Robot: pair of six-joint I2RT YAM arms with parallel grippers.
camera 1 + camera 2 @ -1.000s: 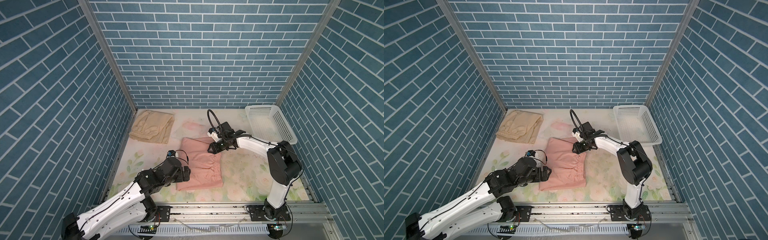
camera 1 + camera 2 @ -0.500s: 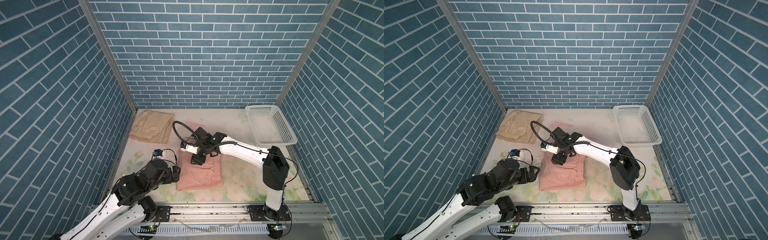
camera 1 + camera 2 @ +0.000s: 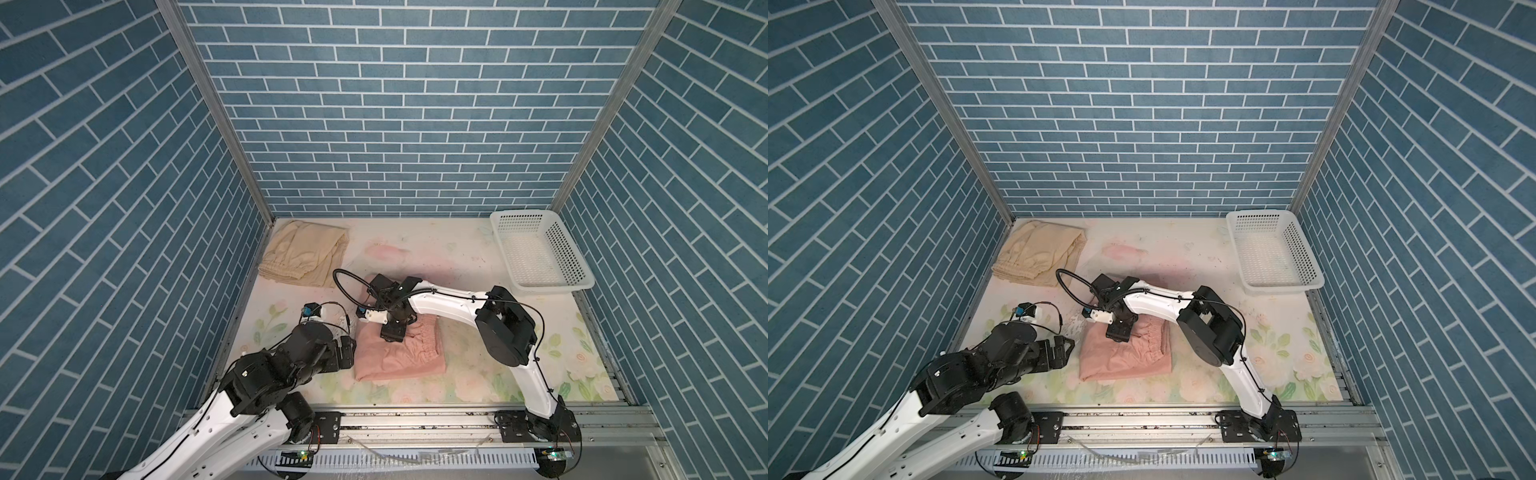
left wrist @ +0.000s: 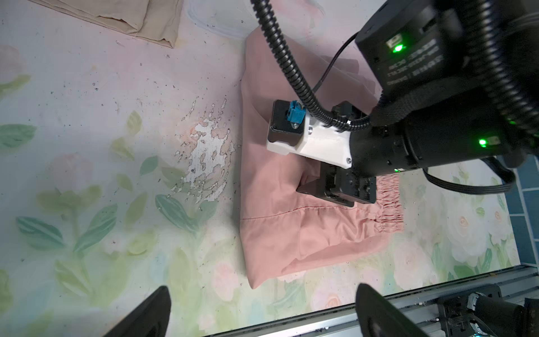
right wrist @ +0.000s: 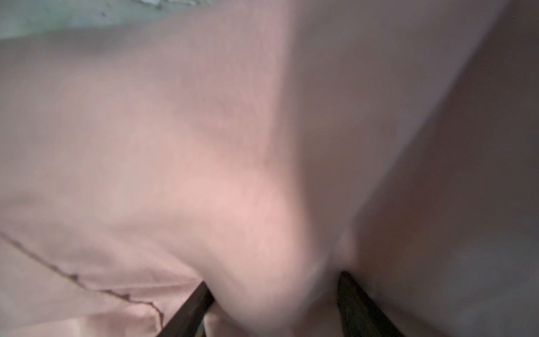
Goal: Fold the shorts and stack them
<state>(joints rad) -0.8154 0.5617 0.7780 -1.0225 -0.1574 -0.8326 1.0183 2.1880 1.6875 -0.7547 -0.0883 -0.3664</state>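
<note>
— In both top views, where are the shorts lying?
— Pink shorts are lying folded front-middle on the table, right gripper resting down on them; beige shorts are sitting far-left.
— Left wrist view?
— Left gripper is hanging wide open beside the pink pair.
— Right wrist?
— Fingers are straddling bunched pink cloth; gripping or not, I can't tell.

Two shorts: one salmon-pink pair and one beige pair. One white perforated basket. One floral tabletop. Two robot arms, the left arm and the right arm, each ending in one tool, two tools in all: the left tool and the right tool.
</note>
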